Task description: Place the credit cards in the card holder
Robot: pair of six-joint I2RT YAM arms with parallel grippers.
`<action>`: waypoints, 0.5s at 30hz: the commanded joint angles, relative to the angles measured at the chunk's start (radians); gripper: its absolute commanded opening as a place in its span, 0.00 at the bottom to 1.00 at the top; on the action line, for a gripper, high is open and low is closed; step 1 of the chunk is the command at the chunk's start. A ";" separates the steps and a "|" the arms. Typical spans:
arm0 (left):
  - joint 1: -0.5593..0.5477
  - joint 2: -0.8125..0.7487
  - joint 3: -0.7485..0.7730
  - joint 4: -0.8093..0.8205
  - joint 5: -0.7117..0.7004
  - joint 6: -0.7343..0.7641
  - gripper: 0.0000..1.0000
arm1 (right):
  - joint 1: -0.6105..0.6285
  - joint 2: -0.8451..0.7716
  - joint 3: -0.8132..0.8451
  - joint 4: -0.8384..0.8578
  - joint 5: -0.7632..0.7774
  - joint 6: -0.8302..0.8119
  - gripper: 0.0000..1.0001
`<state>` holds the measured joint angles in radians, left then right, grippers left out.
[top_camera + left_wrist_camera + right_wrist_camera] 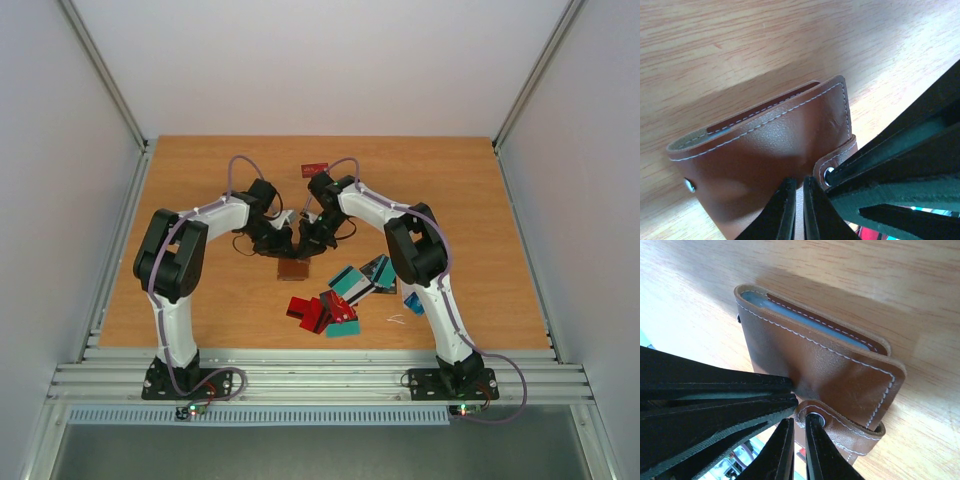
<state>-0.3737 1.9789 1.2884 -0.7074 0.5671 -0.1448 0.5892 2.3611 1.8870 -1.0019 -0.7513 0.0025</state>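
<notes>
Showing a light wooden counter (200, 190) with fine grain, lying under soft, even light. Being boxed in by a plain white back wall (320, 60), a pale left wall (45, 220) and a pale right wall (595, 220). Meeting those walls along grey metal posts (105, 70) slanting up both corners. Ending at the near edge in ribbed aluminium rails (320, 375) and a slotted strip (320, 415). Giving way below to a dull grey surface (320, 455).

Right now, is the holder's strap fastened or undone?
Fastened: the snap on the strap is closed on the front of the holder.
</notes>
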 commanded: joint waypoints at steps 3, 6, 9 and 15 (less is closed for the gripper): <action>-0.010 0.027 -0.034 0.011 -0.072 0.002 0.09 | 0.008 0.037 -0.011 -0.021 0.040 -0.004 0.09; -0.010 0.028 -0.036 0.016 -0.071 0.001 0.09 | 0.009 0.050 0.007 -0.055 0.059 -0.004 0.09; -0.013 0.022 -0.039 0.015 -0.076 0.010 0.09 | 0.008 0.064 0.023 -0.080 0.048 0.041 0.09; -0.017 -0.004 -0.055 0.014 -0.113 0.036 0.09 | 0.009 0.091 0.071 -0.133 -0.006 0.060 0.09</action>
<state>-0.3775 1.9694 1.2781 -0.6971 0.5556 -0.1429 0.5835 2.3955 1.9312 -1.0691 -0.7490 0.0338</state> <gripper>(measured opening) 0.086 0.091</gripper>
